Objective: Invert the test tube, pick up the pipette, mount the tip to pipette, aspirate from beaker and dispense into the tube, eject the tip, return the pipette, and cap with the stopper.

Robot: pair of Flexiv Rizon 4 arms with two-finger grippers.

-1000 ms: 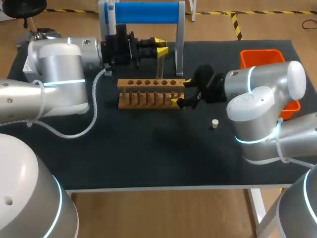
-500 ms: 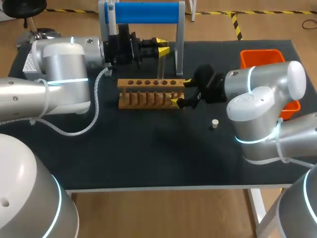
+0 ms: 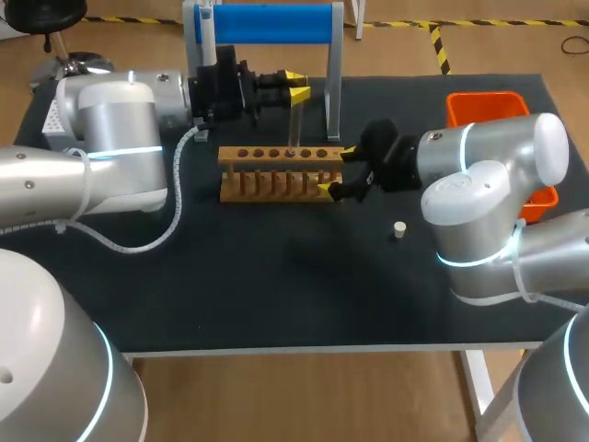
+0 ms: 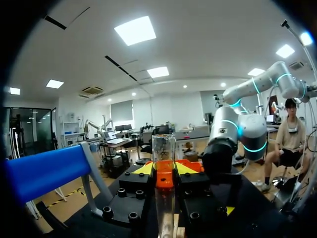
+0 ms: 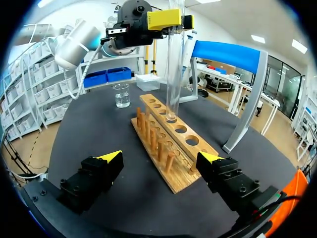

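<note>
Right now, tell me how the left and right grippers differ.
The left gripper is shut on the tube; the right gripper is open and holds nothing. The left gripper hangs above the rack, with the tube's lower end in one of its holes; the right gripper sits low, at the rack's end. Both have yellow tips.

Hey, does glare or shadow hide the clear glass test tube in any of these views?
Head view: even light, soft shadows; the clear glass test tube in the left end effector is faint against the black table top. Left wrist view: backlit, yet the tube's rim reads clearly. Right wrist view: pale highlights run along the tube's wall; it stands out above the light wooden rack.
</note>
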